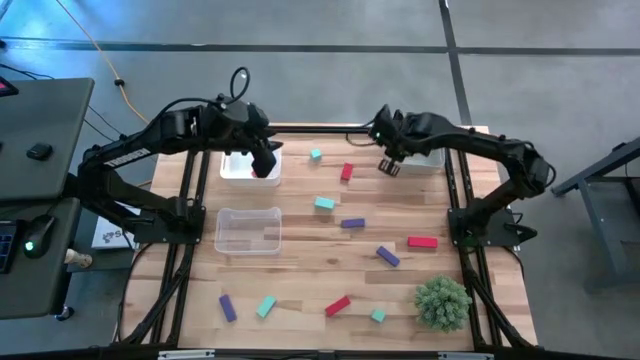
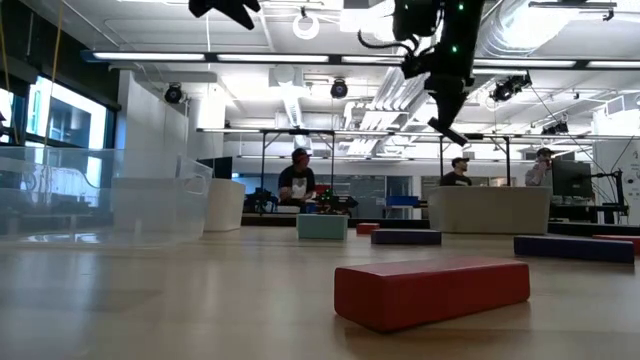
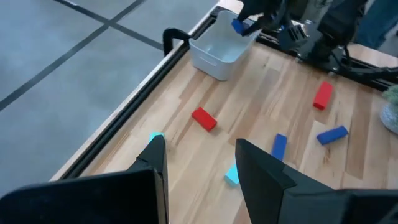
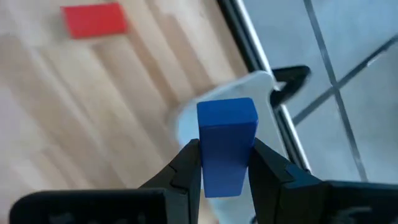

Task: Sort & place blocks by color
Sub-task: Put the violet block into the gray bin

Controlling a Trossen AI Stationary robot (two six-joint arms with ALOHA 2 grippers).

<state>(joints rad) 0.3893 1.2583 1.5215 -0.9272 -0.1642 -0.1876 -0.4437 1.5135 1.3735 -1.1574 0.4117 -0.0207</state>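
My right gripper (image 4: 225, 148) is shut on a purple-blue block (image 4: 227, 134) and hangs in the air beside the far right bin (image 1: 424, 157); the bin's corner (image 4: 249, 87) shows just past the block. My left gripper (image 3: 198, 165) is open and hovers over the far left bin (image 1: 240, 168), touching nothing. Loose red, teal and purple blocks lie flat on the wooden table, among them a red one (image 1: 347, 171), a teal one (image 1: 324, 203) and a purple one (image 1: 352, 223). My right gripper pinches the purple-blue block between its two fingers, one fingertip (image 4: 189, 158) on each long side of its lower half (image 4: 224, 171). The block lies along the fingers and its free end (image 4: 227, 109) sticks out past them. It is lifted clear of table and bin.
A clear bin (image 1: 248, 230) stands on the table's left middle. A green spiky plant ball (image 1: 442, 302) sits at the near right corner. More blocks lie along the near edge, such as a red one (image 1: 337, 305). Black frame rails run along the table's sides. People sit in the room behind.
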